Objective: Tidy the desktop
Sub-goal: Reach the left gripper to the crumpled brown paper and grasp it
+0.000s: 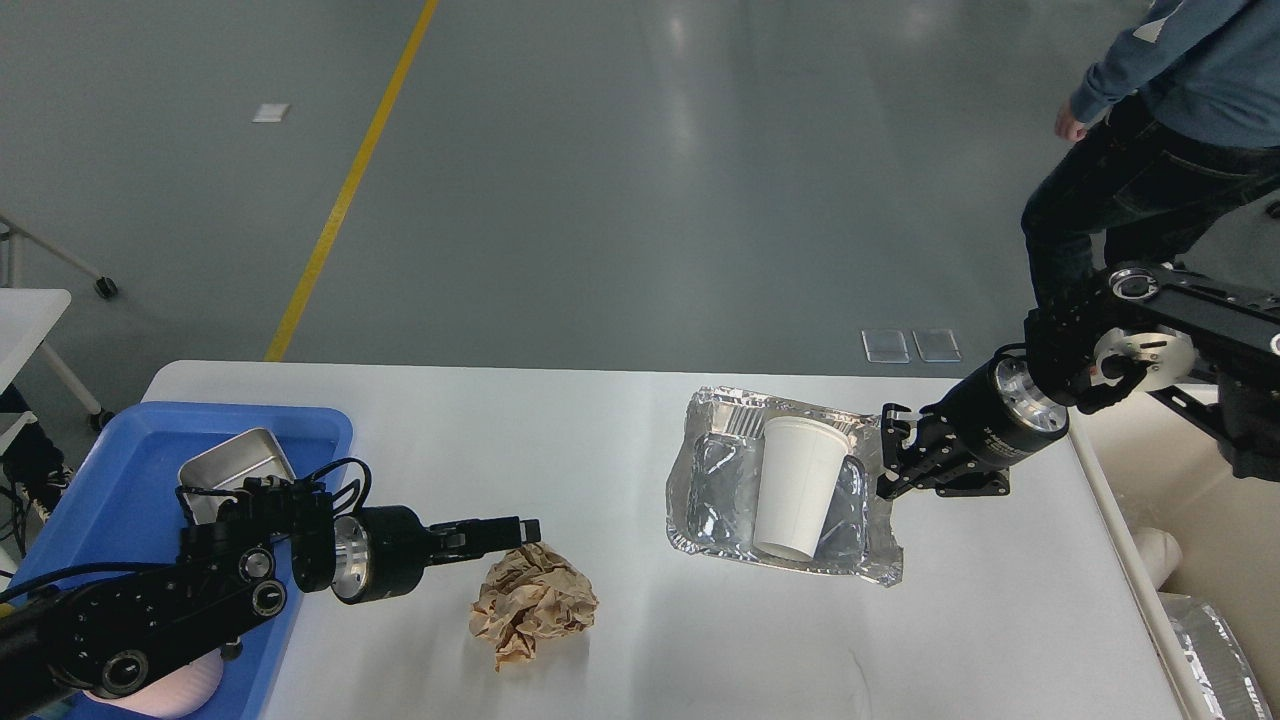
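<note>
The white desktop (560, 430) holds a crumpled brown paper ball (535, 605) at the front middle. To its right my right gripper holds up a crinkled foil tray (720, 490) above the desktop with a white paper cup (795, 485) lying in it. My left gripper (512, 530) points right, low over the desktop, with its tips just above the paper ball's top left; its fingers overlap side-on. My right gripper (888, 458) is shut on the foil tray's right rim.
A blue tray (60, 480) at the left edge holds a metal box (235, 465) and a pink mug (190, 690), mostly hidden by my left arm. A beige bin (1200, 560) stands right of the table. A person (1150, 120) walks at the back right.
</note>
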Controlling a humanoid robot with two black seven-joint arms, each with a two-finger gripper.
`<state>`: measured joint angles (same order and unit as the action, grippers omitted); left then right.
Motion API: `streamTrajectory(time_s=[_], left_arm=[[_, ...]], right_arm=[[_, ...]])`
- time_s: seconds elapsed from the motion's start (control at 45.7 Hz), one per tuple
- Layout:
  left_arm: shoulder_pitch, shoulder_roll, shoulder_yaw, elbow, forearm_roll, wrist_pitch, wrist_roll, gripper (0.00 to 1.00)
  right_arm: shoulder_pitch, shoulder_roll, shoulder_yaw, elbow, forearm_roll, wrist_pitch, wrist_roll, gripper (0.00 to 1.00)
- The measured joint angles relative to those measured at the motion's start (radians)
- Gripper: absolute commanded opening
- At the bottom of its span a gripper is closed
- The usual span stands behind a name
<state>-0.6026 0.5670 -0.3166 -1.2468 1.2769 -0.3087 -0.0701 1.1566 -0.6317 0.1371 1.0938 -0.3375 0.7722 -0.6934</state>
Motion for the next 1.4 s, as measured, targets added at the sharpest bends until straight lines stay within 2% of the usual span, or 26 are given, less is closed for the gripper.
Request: streamTrajectory(time_s=[0.328, 0.416, 0.547, 0.635, 0.722, 0.766, 0.875, 1.007, 1.204, 1.401], left_arm=[[0.009, 0.027, 0.035, 0.006, 0.035, -0.014, -0.008, 0.91], [0.007, 0.033, 0.075, 0.006, 0.044, -0.015, -0.011, 0.88], [0.01, 0.025, 0.103, 0.007, 0.105, -0.009, -0.011, 0.69], [0.016, 0.021, 0.108, 0.007, 0.171, -0.006, -0.011, 0.6], [0.022, 0.016, 0.109, 0.007, 0.206, -0.005, -0.011, 0.44], [0.024, 0.013, 0.109, 0.007, 0.212, -0.005, -0.011, 0.33], [0.025, 0.008, 0.109, 0.007, 0.216, -0.004, -0.012, 0.17], [0.026, -0.003, 0.1, 0.007, 0.215, -0.001, -0.013, 0.07], [0.02, -0.012, 0.086, -0.002, 0.207, 0.003, -0.014, 0.05], [0.014, 0.025, 0.039, -0.061, 0.2, -0.005, -0.014, 0.05]], right_arm=[[-0.001, -0.005, 0.0, 0.0, 0.0, 0.0, 0.0, 0.0], [-0.003, -0.005, 0.0, 0.0, 0.0, -0.001, 0.0, 0.0], [-0.006, -0.004, 0.001, 0.0, 0.0, -0.001, 0.0, 0.0], [-0.007, -0.004, 0.001, 0.0, 0.0, -0.001, 0.0, 0.0], [-0.007, -0.003, 0.002, 0.0, 0.0, -0.001, 0.0, 0.0], [-0.007, -0.002, 0.003, 0.0, 0.0, -0.001, 0.0, 0.0], [-0.008, -0.001, 0.005, 0.0, 0.0, -0.001, 0.0, 0.0], [-0.008, 0.0, 0.005, -0.001, 0.0, -0.001, 0.0, 0.0], [-0.008, 0.001, 0.006, -0.002, -0.001, -0.001, 0.0, 0.0], [-0.008, -0.002, 0.006, -0.002, -0.002, -0.001, 0.001, 0.0]])
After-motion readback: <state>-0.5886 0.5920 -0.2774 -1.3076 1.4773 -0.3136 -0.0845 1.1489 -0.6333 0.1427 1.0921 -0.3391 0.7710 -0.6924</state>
